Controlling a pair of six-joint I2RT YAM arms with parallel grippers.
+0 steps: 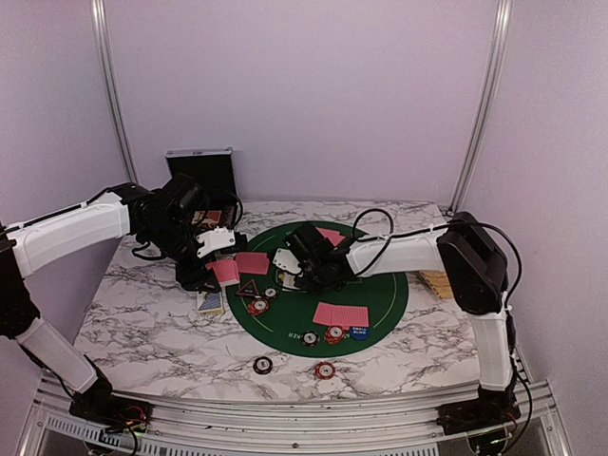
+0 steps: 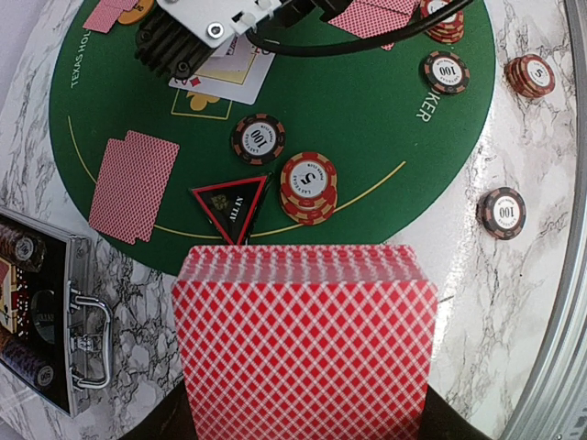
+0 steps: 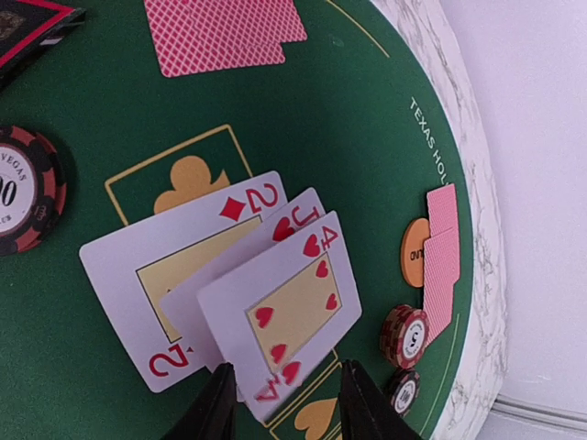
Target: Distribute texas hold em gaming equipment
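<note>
Right gripper [image 3: 286, 403], jaws parted, straddles the six o'clock edge of the four of hearts [image 3: 289, 307], topmost of three face-up cards [image 3: 183, 275] fanned on the green mat [image 3: 385, 119]. A straight upward lift should best leave the fan undragged. Left gripper [image 1: 217, 255], clamped on the deck [image 2: 307, 348], hangs at the mat's nine o'clock rim.

We see soft, even light from overhead in the top view: the pale walls [image 1: 304, 95] look slightly washed out, and the arms cast only faint shadows on the marble table [image 1: 142, 323]. In the left wrist view the deck of red-backed cards [image 2: 303, 348] near the lens is blurred along its top edge, the green mat [image 2: 367, 137] beyond is sharp, and lines bow toward the corners. In the right wrist view the face-up cards [image 3: 266, 284] are crisp, while the dark fingers [image 3: 215, 412] are out of focus.
</note>
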